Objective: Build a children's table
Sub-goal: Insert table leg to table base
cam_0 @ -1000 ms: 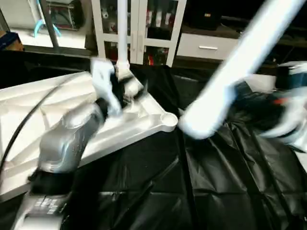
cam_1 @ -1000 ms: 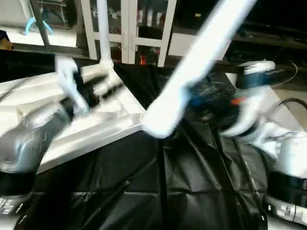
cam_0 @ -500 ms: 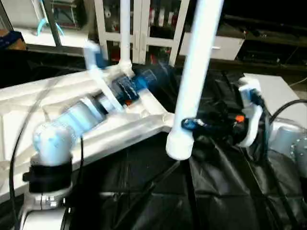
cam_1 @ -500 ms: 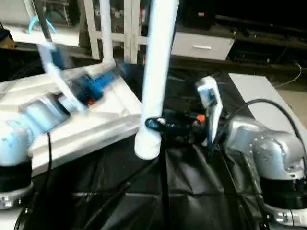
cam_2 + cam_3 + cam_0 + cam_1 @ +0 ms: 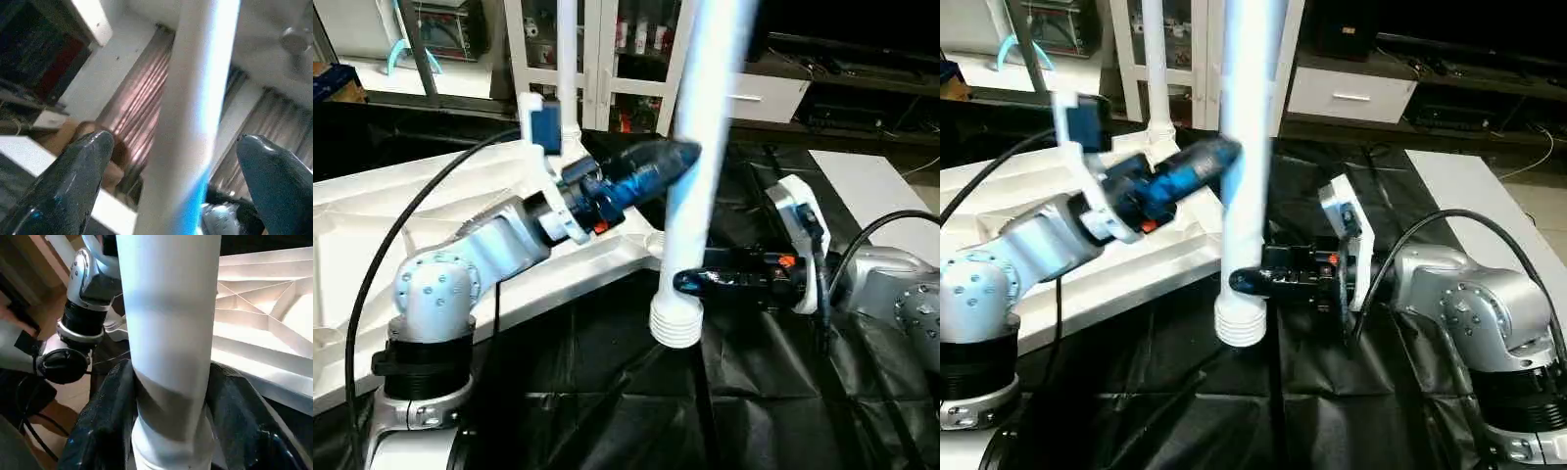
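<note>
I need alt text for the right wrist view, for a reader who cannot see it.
The right gripper is closed around a thick white table leg, one black finger on each side near its ridged end. Behind the leg lies the white table top, ribbed underside up, and the robot's other arm stands beside it.

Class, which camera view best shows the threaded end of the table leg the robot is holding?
The right eye view: the leg hangs upright, its ridged threaded end below the right gripper, which clamps it. The left eye view shows much the same. The right wrist view shows the shaft between the fingers; the left wrist view shows bare shaft.
</note>
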